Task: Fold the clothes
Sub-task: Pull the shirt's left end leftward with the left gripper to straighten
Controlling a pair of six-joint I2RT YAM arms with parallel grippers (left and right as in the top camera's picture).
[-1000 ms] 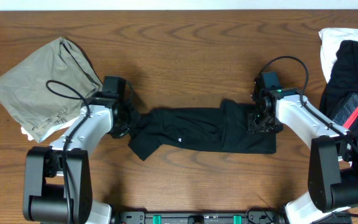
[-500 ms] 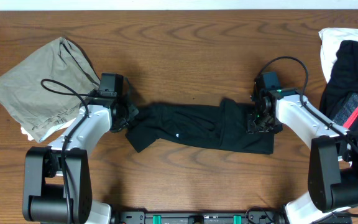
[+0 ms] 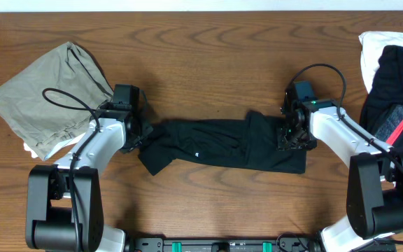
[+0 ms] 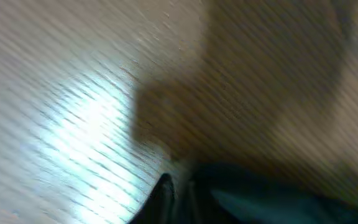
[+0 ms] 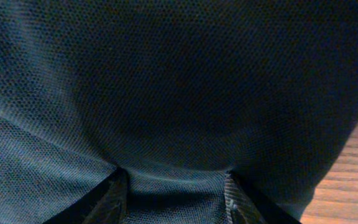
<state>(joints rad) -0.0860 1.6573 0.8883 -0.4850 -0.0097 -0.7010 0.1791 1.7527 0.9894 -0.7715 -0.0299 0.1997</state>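
Black cloth had slid slightly leftward: the black garment (image 3: pixel 215 143) still lay as a strip mid-bench (image 3: pixel 208 56). The left hand (image 3: pixel 142 136) sat at its left end, grip impossible to tell through blur. The right hand (image 3: pixel 290 136) pressed the right end, fingers (image 5: pixel 114 193) apart. It looked like smoothing before a fold.

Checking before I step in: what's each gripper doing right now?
Left gripper: at the left end of the black garment, grip cannot be told.
Right gripper: open, resting on the black garment.
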